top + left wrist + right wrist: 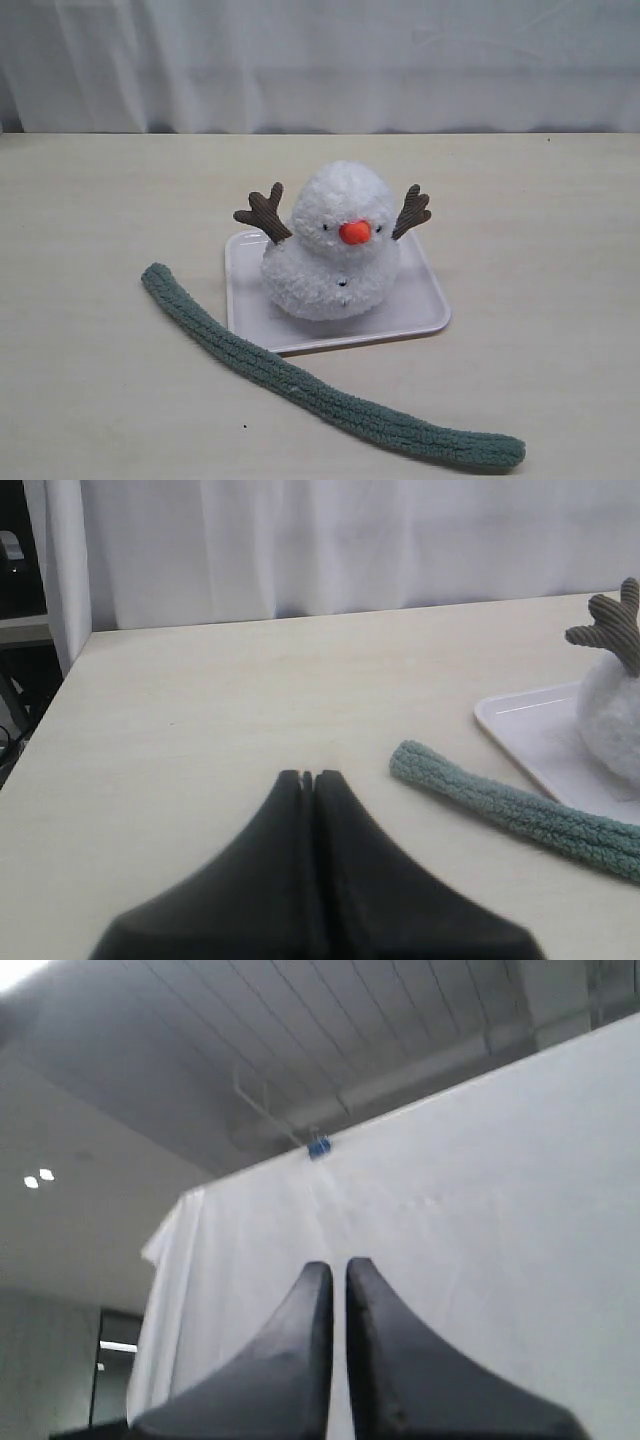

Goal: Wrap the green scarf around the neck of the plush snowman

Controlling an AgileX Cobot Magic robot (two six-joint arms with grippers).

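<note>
Nearest you, the scarf (300, 385) lies flat on the counter (100, 400), running from far-left to near-right just before the tray (425, 310). The tray holds the snowman (335, 250), upright and facing you. Your left gripper (307, 776) and right gripper (338, 1265) are clenched, empty.

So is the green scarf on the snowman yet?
Off: the green scarf lies stretched on the table, apart from the plush snowman.

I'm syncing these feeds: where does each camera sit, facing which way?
Exterior: raised before the table, facing the fluffy white plush snowman on a white tray; no arm shows.
Left wrist: low over the table, facing the fuzzy grey-green scarf; shut left gripper.
Right wrist: aimed up at curtain and ceiling; shut right gripper.
Shared: first two see scarf, snowman, tray.
</note>
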